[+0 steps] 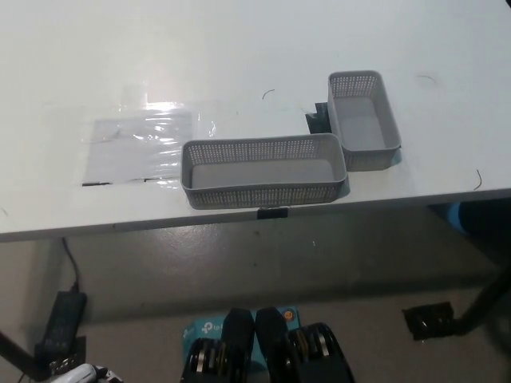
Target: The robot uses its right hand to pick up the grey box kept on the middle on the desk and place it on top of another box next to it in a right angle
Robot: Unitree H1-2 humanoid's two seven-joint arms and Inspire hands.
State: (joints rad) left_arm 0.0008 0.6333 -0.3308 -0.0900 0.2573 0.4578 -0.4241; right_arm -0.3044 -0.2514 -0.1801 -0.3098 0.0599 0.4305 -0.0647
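Two grey perforated plastic baskets sit on the white desk (239, 48). The long basket (263, 171) lies crosswise near the front edge, roughly mid-desk. The smaller basket (363, 120) sits just beside its right end, running front to back, so the two already form an L. They are touching or nearly so at the corner; which one cannot be told.

A sheet of clear plastic film (140, 148) lies flat on the desk left of the long basket. A small dark object (318, 120) sits between the baskets at the inner corner.

The right hand is not in view, so the state of its fingers cannot be told. Of the left hand (84, 373) only a white sliver shows at the bottom left edge, resting low; fingers unreadable.

Judgement: both baskets are empty, so light. Thin mesh walls look likely to flex if squeezed on the long sides. Best hold is probably over a rim near the middle for balance. Nothing lifted yet.
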